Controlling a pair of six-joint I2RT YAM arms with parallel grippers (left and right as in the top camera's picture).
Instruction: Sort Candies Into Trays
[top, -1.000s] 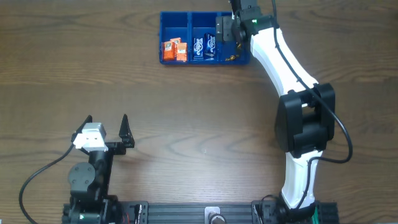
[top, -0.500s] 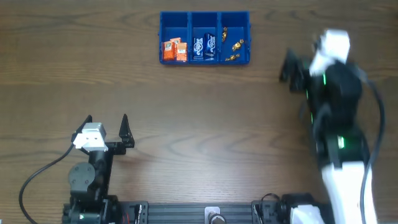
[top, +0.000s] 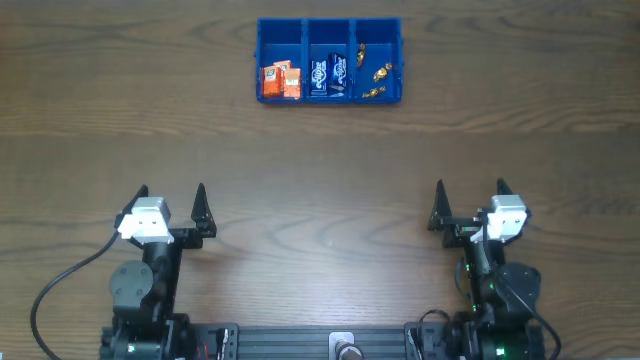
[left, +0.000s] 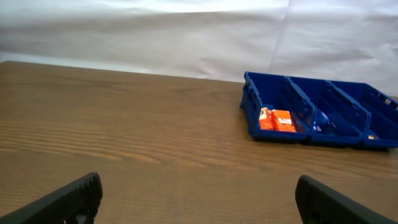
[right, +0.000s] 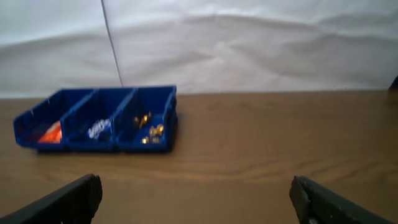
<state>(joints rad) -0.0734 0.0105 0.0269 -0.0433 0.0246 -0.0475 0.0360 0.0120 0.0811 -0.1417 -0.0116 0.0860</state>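
Candies: three kinds, all inside the tray. The orange candies (top: 281, 82) lie in its left compartment, the blue-wrapped candies (top: 330, 77) in the middle one and the small gold candies (top: 378, 80) in the right one
Tray: the blue tray (top: 282, 42) sits at the far side of the tabletop (top: 320, 170), well apart from both arms, and each kind but the gold lies at the near end of its compartment
Loose candy: none shows anywhere on the wood
Left hand: the left hand (top: 171, 192) is held raised by its base, fingers spread wide and grasping nothing
Right hand: the right hand (top: 468, 187) is likewise released and empty, folded back near its own base
Change: a second ago the right arm reached over the tray's right compartment; half a second ago it was swinging away, and now it is parked. The left arm has not stirred
Meaning: with every kind in its own compartment and both arms home, the sort looks finished — nothing seems left to pick
Writing: the blue wrappers carry white print and the orange ones a pale patch — too small to read
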